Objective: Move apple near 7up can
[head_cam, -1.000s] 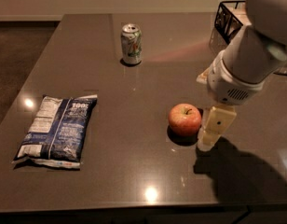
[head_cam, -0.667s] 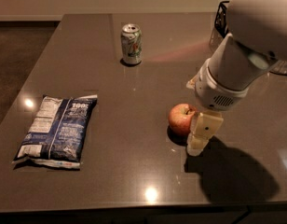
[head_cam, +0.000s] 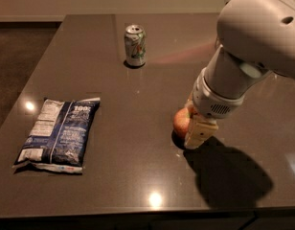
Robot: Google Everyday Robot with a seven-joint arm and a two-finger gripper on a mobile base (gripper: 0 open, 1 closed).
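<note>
Dark, polished tabletop (head_cam: 138,95) fills our view, glossy enough to mirror the ceiling lights. Our gripper (head_cam: 194,131) is lowered to the surface at centre-right, right against the apple (head_cam: 179,121). It hides most of the fruit, so only a rounded red-orange edge shows on the left. We judge it sits there to grasp the apple, but we cannot tell whether it has closed on it. The bulky, smooth white arm (head_cam: 248,47) casts a shadow toward us. The 7up can (head_cam: 135,45), an upright white-and-green metal cylinder, stands well apart at the far side. A flat, crinkly dark blue chip bag (head_cam: 59,134) lies at left.
</note>
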